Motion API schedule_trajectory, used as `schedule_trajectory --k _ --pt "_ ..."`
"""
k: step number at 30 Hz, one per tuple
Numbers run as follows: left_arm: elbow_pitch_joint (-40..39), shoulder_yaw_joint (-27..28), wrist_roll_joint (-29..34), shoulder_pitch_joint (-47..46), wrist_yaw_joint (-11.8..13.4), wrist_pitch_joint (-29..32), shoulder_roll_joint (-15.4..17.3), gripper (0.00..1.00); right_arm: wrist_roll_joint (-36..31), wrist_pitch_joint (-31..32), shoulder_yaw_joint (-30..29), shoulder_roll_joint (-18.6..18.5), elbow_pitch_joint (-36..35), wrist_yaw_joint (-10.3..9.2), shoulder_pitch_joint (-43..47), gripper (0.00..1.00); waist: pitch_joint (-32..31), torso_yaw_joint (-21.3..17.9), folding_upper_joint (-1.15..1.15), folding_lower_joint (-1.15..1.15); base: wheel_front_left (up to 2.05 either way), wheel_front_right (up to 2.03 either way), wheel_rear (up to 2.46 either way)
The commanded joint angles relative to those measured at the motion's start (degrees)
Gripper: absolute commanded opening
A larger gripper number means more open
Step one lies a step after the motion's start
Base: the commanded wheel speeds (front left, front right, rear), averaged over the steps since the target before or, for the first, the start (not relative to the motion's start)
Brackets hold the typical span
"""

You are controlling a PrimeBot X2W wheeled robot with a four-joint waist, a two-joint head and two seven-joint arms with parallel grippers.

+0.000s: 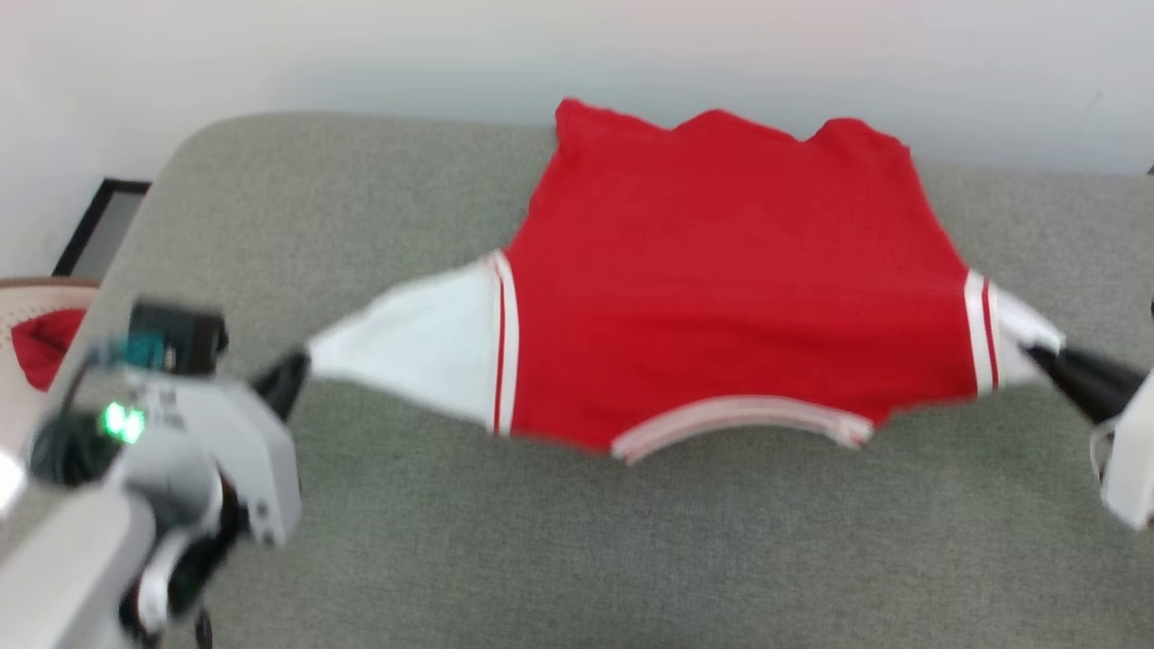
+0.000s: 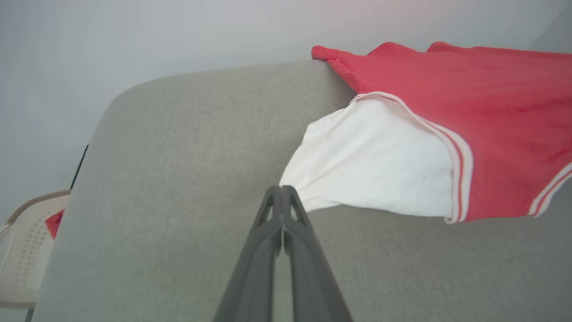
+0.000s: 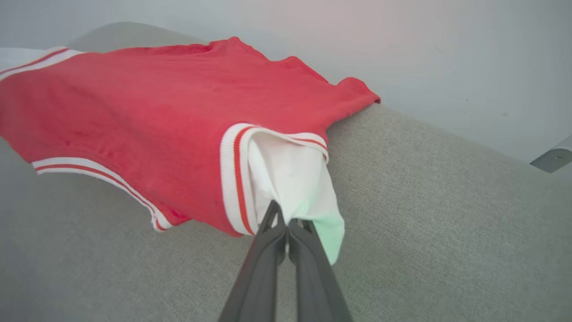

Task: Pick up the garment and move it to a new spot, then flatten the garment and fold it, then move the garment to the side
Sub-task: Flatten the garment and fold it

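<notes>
Left gripper and right gripper fingers each pinch one garment's white end.

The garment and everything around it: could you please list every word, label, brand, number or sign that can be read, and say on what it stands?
None can be read.
The garment: plain red and white cloth with stripes, no print or tag showing.
The grey upholstered surface: no marking.
The green light on the pale arm housing: blurred, no characters to make out.
</notes>
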Motion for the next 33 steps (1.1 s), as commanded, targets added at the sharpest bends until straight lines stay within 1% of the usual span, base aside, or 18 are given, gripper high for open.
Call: schedule_trajectory --k 1,5,8,11,14,16,19,23,27,31,32,33 --pt "-0.2 0.3 -0.5 1.2 0.6 0.0 0.2 0.0 0.3 0.2 -0.2 -0.3 -0.3 -0.02 1.1 0.0 -1.6 -0.2 0.0 0.0 0.0 0.0 0.0" --pt "-9.0 1.3 -2.7 11.3 6.1 0.8 2.9 0.0 2.5 3.3 -1.3 -3.4 -4.3 -0.02 8.4 0.0 -2.4 0.0 0.0 0.0 0.0 0.0 0.0" --pt "-13.5 2.1 -4.3 18.1 9.8 0.9 4.3 0.0 4.1 5.0 -2.8 -4.6 -6.4 -0.02 13.9 0.0 -2.8 0.1 0.0 0.0 0.0 0.0 0.0" --pt "-16.8 3.1 -5.7 23.8 12.9 0.1 5.3 0.0 4.9 6.0 -4.8 -5.1 -7.8 -0.02 19.0 0.0 -2.9 0.3 0.0 0.0 0.0 0.0 0.0" --pt "-18.6 3.7 -7.0 28.5 14.7 -1.0 5.3 0.0 5.0 6.9 -6.9 -4.4 -8.5 -0.02 23.7 0.0 -2.8 0.4 0.0 0.0 0.0 0.0 0.0" --pt "-19.6 4.1 -7.6 30.4 15.3 -1.8 4.9 0.0 4.5 7.5 -8.3 -3.8 -9.0 -0.02 26.3 0.0 -2.7 0.5 0.0 0.0 0.0 0.0 0.0" --pt "-19.9 3.8 -7.7 32.3 15.5 -2.9 4.3 0.0 3.6 8.3 -10.0 -2.5 -9.1 -0.02 29.4 0.0 -2.6 0.6 0.0 0.0 0.0 0.0 0.0" --pt "-18.4 3.2 -7.0 32.6 14.9 -4.1 3.5 0.0 1.9 9.7 -11.6 0.1 -9.7 -0.02 31.8 0.0 -2.4 0.6 0.0 0.0 0.0 0.0 0.0" --pt "-16.8 2.2 -6.4 31.1 13.6 -5.0 2.1 0.0 0.1 11.2 -12.3 2.8 -10.3 -0.02 32.4 0.0 -2.2 0.3 0.0 0.0 0.0 0.0 0.0" --pt "-15.3 1.3 -6.1 30.0 12.8 -5.6 0.6 0.0 -1.9 12.6 -12.8 4.1 -11.4 -0.02 31.9 0.0 -1.6 -0.3 0.0 0.0 0.0 0.0 0.0" --pt "-15.0 1.2 -6.0 29.8 12.8 -5.7 0.3 0.0 -2.7 12.6 -12.9 4.2 -11.7 -0.02 31.7 0.32 -1.4 -0.4 0.0 0.0 0.0 0.0 0.0" --pt "-14.6 1.1 -5.9 29.6 12.8 -5.9 0.1 0.0 -3.0 12.8 -13.0 4.4 -12.0 -0.02 31.6 0.46 -1.3 -0.6 0.0 0.0 0.0 0.0 0.0"
